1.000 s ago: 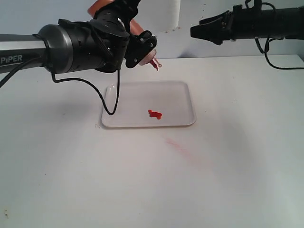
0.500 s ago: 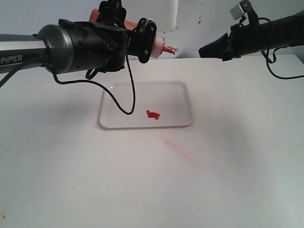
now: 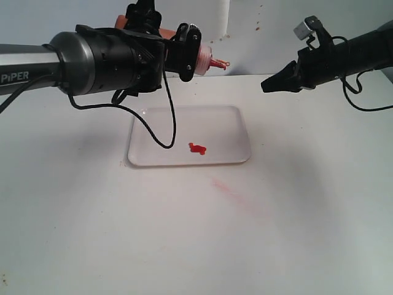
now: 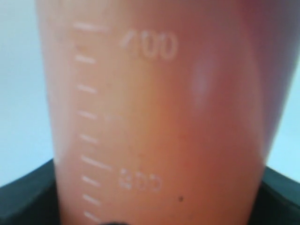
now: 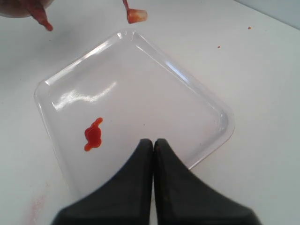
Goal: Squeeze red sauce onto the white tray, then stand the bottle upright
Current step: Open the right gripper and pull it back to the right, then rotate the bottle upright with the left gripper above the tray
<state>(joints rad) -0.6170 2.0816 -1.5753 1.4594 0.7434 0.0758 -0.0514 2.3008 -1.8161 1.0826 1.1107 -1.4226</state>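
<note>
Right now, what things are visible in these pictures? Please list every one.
squeeze bottle: 1, translucent orange-red, held in the air beyond the tray, about level
tethered cap: 1, reddish, hanging by the nozzle
tray: 1, white, on the table
sauce blob: 1, bright red, on the tray
smear: 1, faint pink, on the table before the tray
table: 1, white, under everything
cable: 1, black, hanging from the left arm
left gripper: 1, black, shut on the squeeze bottle
right gripper: 1, black, shut, empty, in the air
</note>
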